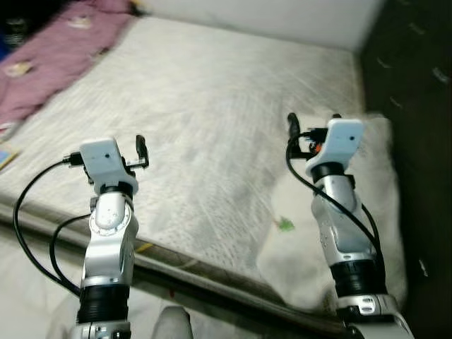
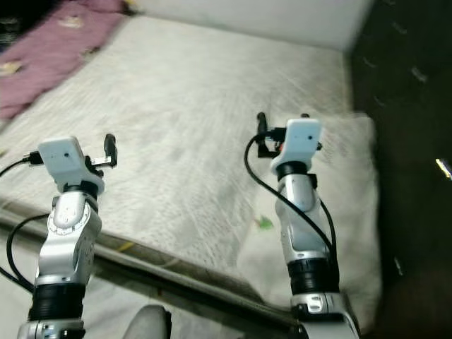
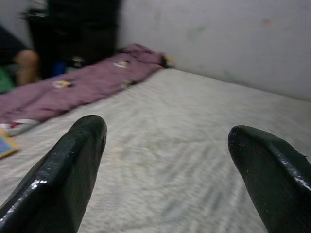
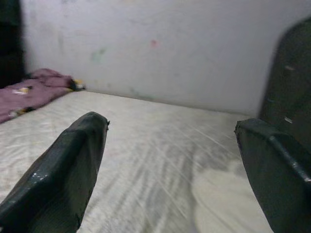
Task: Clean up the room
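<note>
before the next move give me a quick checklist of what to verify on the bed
1. Left end effector open and holding nothing: ok.
2. Right end effector open and holding nothing: ok.
3. Both raised above the mattress, not touching it: ok.
4. White pillow lies under the right arm at the mattress's right edge: ok.
5. Purple blanket bunched at the far left corner, not tidied: not ok.
6. What the small green bit on the pillow is: cannot tell.

No readable text, labels, brands or numbers anywhere. Purple blanket carries small pale printed patches, too blurred to read. Colourful flat item at mattress edge: markings indistinct.
</note>
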`<state>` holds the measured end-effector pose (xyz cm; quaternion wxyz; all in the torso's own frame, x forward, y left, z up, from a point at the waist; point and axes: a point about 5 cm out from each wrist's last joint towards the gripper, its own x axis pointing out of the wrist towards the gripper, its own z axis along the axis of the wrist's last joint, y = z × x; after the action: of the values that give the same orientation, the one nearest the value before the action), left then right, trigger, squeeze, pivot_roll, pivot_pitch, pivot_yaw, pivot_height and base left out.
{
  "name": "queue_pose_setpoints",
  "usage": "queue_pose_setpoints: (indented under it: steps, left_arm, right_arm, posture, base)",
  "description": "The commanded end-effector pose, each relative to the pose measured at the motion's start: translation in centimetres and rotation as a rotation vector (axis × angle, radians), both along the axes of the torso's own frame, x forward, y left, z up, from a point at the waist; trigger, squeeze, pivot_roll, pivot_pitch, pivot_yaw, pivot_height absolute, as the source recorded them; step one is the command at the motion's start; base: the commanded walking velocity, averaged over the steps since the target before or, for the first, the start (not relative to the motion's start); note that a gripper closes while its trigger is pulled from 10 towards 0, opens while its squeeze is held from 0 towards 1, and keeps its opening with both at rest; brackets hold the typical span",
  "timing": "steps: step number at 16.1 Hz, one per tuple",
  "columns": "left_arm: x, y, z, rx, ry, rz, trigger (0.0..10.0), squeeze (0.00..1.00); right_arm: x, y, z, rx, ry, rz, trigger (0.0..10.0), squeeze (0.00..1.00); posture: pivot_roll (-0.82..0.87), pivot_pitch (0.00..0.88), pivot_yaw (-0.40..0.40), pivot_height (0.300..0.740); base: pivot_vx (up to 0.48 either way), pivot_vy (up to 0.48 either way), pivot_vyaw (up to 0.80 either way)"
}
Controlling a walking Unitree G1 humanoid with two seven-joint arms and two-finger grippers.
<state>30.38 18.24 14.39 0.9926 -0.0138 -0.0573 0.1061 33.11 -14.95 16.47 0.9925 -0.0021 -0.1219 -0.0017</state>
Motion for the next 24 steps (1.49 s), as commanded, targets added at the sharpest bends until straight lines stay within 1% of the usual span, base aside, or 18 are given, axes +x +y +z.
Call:
queue_pose_setpoints:
  steps: [1,3,5,6,9,12,15,19,22,24]
  left_arm:
    - [0.2,-0.2,-0.3,-0.002,0.011,-0.012,10.0,0.0]
    - [0.2,-0.3,-0.3,-0.006,0.007,-0.016,10.0,0.0]
    - [0.3,-0.4,-0.4,-0.008,0.01,-0.015,10.0,0.0]
    - [0.4,-0.5,-0.4,-0.008,0.012,-0.016,10.0,0.0]
    - [0.9,-0.5,0.1,-0.016,-0.01,-0.027,10.0,0.0]
    - [1.3,-0.5,0.4,-0.024,-0.024,-0.026,10.0,0.0]
    - [1.3,-0.3,0.5,-0.03,-0.045,-0.012,10.0,0.0]
    - [1.6,-0.8,0.8,-0.041,-0.067,-0.037,10.0,0.0]
    - [1.9,-0.9,0.4,-0.062,-0.041,-0.056,10.0,0.0]
    - [2.0,-0.9,0.7,-0.051,-0.043,-0.073,10.0,0.0]
  right_arm:
    - [-0.1,-0.3,-0.6,-0.015,0.016,-0.017,10.0,0.0]
    - [-0.2,-0.1,-1.0,-0.027,0.023,-0.019,10.0,0.0]
    - [-0.3,-0.1,-1.4,-0.067,0.041,-0.044,10.0,0.0]
    - [-0.2,0.2,-1.3,-0.083,0.038,-0.027,10.0,0.0]
    - [0.4,0.3,0.0,-0.091,-0.034,-0.016,10.0,0.0]
    - [0.9,0.2,0.3,-0.073,-0.043,-0.024,10.0,0.0]
    - [0.9,0.6,0.2,-0.074,-0.05,-0.011,10.0,0.0]
    - [1.2,0.8,1.3,-0.113,-0.113,-0.009,10.0,0.0]
    - [0.7,0.1,0.5,-0.084,-0.074,-0.048,10.0,0.0]
    - [0.5,0.0,0.0,-0.082,-0.058,-0.046,10.0,0.0]
  posture:
    - [0.06,0.0,-0.029,0.74]
    - [0.06,0.0,-0.03,0.74]
    - [0.06,0.0,-0.032,0.74]
    - [0.06,0.0,-0.034,0.74]
    - [0.06,0.0,-0.034,0.74]
    - [0.07,0.0,-0.039,0.74]
    - [0.07,0.0,-0.044,0.74]
    - [0.05,0.0,-0.034,0.74]
    - [0.02,0.0,-0.015,0.74]
    - [0.03,0.0,-0.008,0.74]
  base:
    - [0.0,0.0,0.0]
    - [0.0,0.0,0.0]
    - [0.0,0.0,0.0]
    - [0.0,0.0,0.0]
    - [0.0,0.0,0.0]
    - [0.0,0.0,0.0]
    - [0.0,0.0,0.0]
    - [0.0,0.0,0.0]
    - [0.0,0.0,0.0]
    - [0.0,0.0,0.0]
